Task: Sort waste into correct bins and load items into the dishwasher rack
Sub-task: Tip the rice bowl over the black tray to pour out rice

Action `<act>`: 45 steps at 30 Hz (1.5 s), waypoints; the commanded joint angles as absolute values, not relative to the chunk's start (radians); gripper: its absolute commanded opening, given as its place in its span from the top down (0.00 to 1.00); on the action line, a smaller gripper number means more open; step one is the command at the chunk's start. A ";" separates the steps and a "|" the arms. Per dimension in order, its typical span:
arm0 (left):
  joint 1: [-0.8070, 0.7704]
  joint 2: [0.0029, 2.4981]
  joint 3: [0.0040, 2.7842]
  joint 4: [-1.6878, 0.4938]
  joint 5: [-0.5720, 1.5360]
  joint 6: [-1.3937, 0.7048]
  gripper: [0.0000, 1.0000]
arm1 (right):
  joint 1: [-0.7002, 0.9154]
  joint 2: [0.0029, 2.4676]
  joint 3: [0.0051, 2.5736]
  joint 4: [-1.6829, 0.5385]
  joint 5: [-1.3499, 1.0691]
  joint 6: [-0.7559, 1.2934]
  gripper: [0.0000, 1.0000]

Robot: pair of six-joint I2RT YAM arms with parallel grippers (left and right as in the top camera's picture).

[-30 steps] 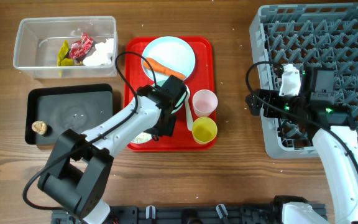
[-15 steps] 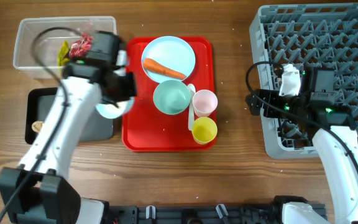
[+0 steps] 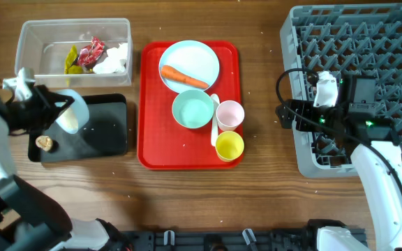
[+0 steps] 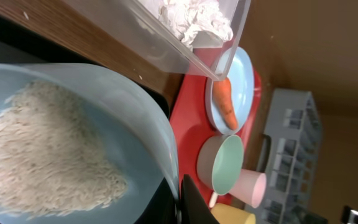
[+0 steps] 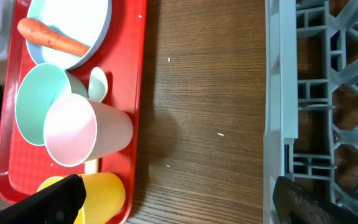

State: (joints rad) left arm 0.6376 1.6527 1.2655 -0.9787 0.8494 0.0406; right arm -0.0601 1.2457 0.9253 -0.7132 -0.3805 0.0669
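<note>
The left gripper [image 3: 47, 111] is pinched on the rim of a pale blue bowl [image 3: 74, 113]. The bowl is tipped steeply on edge over the black tray [image 3: 107, 132], with rice [image 4: 48, 155] heaped inside. The right gripper [image 5: 179, 202] is spread wide beside the dishwasher rack [image 3: 368, 42], above the wooden table [image 3: 257, 188]. A second ago this bowl was at the red serving tray [image 3: 187, 157].

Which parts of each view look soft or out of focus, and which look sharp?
Overhead: even light, red tray sharp, only faint shadows. Left wrist: the close bowl and rice look soft; the carrot is crisper. Right wrist: the right claw's dark fingers are blurred, the wood grain sharp.
</note>
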 commanded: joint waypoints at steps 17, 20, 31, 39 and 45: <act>0.701 1.850 1.144 -1.060 1.493 0.281 0.96 | -0.056 1.253 0.941 -0.709 -0.373 0.078 0.01; 0.701 1.850 1.145 -1.076 1.577 0.261 0.96 | -0.056 1.253 0.941 -0.711 -0.373 0.079 0.01; 0.700 1.850 1.144 -1.112 1.577 0.251 0.96 | -0.056 1.253 0.941 -0.710 -0.373 0.078 0.01; 0.699 1.850 1.144 -1.097 1.577 0.256 0.96 | -0.056 1.253 0.941 -0.692 -0.373 0.078 0.01; 0.699 1.850 1.144 -0.953 1.577 0.307 0.96 | -0.056 1.253 0.941 -0.670 -0.373 0.078 0.01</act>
